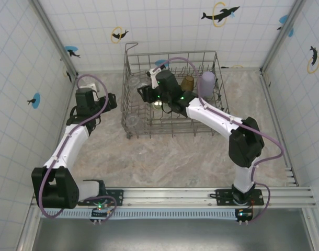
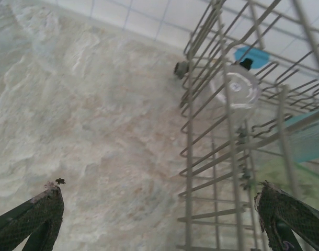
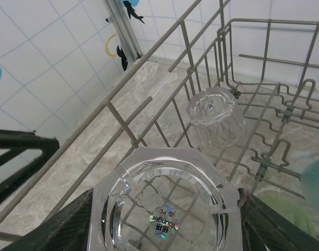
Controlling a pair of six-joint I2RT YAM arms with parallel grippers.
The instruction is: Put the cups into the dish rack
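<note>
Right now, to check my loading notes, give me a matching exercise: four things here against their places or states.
1. lavender translucent plastic cup
2. amber-brown translucent plastic cup
3. clear octagonal plastic cup
4. left tool

a. gripped by the right tool
b. open, outside the grey wire dish rack
c. in the rack, far right
d. just left of the lavender one

Pairs: 1-c; 2-d; 3-a; 4-b

Top: from high behind the near edge, facing steeply down over the whole table (image 1: 164, 162) and rack (image 1: 129, 99), far off. Left wrist: close outside the rack's left wall, facing down past it. Right wrist: inside the rack, right above a clear cup (image 3: 164, 209). Shared throughout: the rack.
</note>
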